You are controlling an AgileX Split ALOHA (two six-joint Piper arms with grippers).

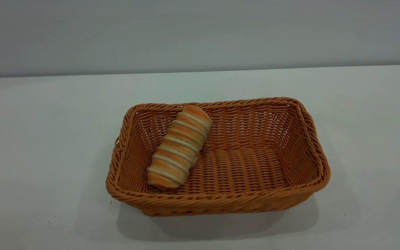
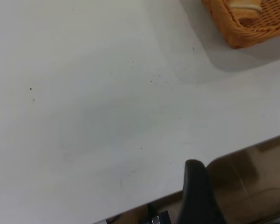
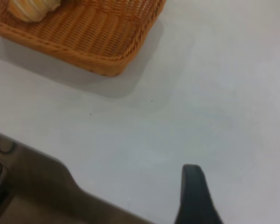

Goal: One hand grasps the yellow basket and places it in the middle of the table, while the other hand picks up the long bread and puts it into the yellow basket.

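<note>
the long bread [image 1: 179,147] lies tilted in the left half of the yellow basket [image 1: 307,142], mid surface [image 1: 40,139]. the task looks finished; both arms should stay parked near the edge. finger state cannot be told.

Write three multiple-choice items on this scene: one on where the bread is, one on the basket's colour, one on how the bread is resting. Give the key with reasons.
1. Where is the long bread?
A. On the bare table
B. Inside the yellow basket, at its left end in the exterior view
C. Held in a gripper

2. What colour is the basket?
A. Orange-tan
B. Blue
C. Black

3. How does the bread rest?
A. Standing upright on the table
B. Hanging outside the rim
C. Tilted, its far end leaning on the back wall

Key: 1 B, wicker walls surround it; 2 A, orange-tan weave in every view; 3 C, its far end sits up near the rim.
</note>
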